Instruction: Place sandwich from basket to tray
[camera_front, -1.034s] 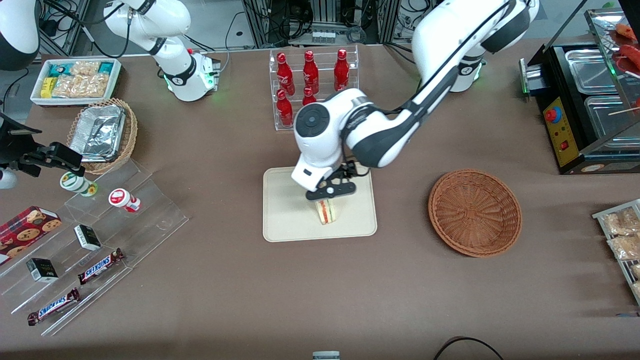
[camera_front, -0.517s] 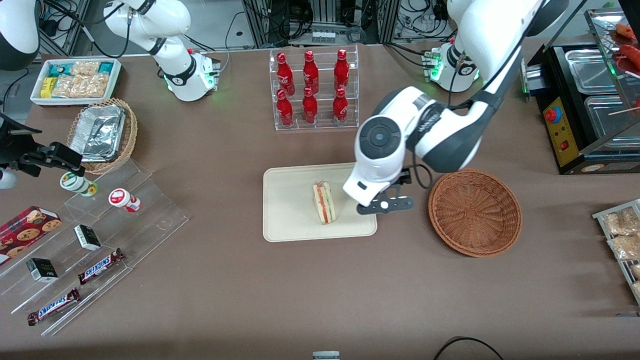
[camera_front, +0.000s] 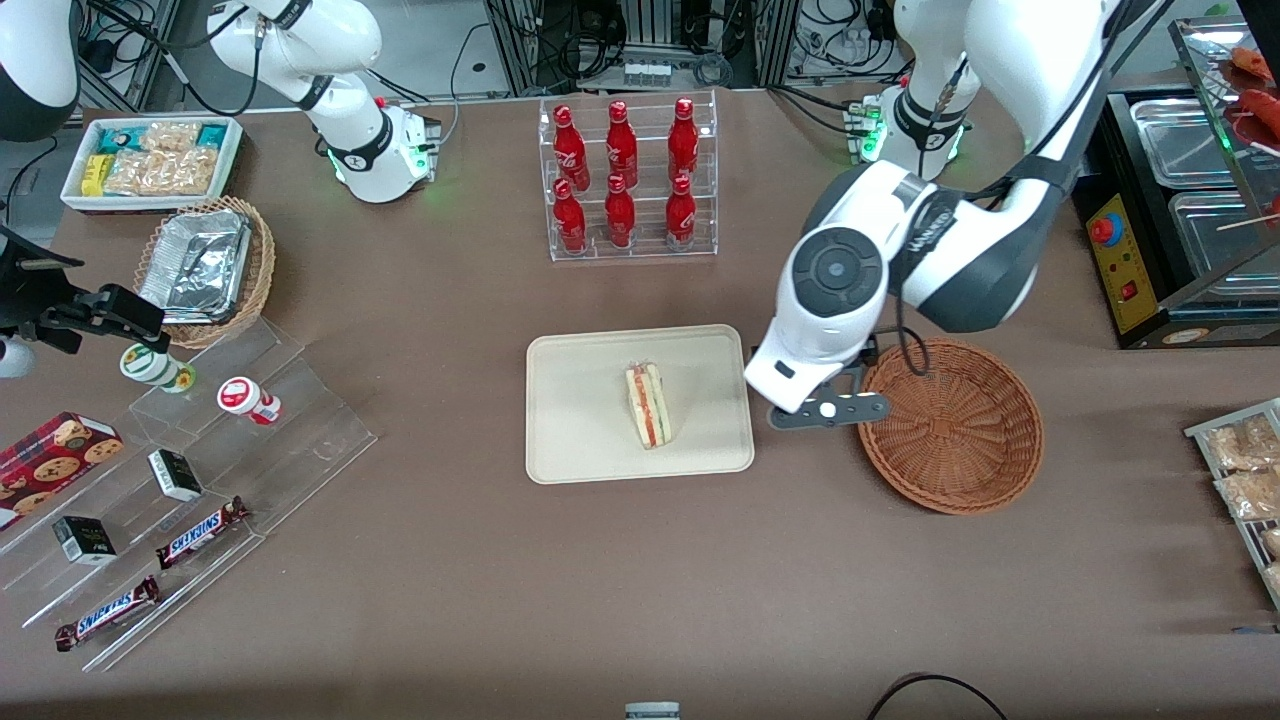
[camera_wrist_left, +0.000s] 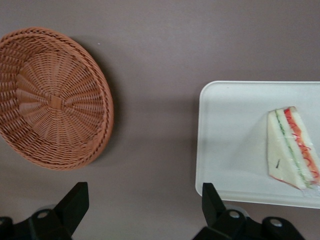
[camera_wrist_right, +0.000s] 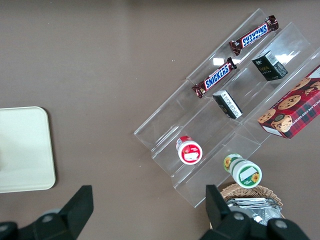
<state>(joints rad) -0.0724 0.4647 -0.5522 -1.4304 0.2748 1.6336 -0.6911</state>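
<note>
Sandwich (camera_front: 649, 405) lies flat on the tray (camera_front: 580, 440), just off the tray's centre toward 4 o'clock, striped filling edge showing, wrap intact. Nothing touches it. Basket (camera_front: 950, 425) sits at 3 o'clock from the tray, apart from it, nothing in it. Gripper (camera_front: 828, 412) hangs above the bare table between tray and basket, jaws spread wide and holding nothing; both fingertips (camera_wrist_left: 75, 197) visible in the wrist view, well separated.

The tool (camera_front: 828, 411) moves away from the sandwich (camera_front: 648, 404), lifts off the tray (camera_front: 570, 400), and swings toward 3 o'clock, hovering between tray and basket (camera_front: 950, 425).
</note>
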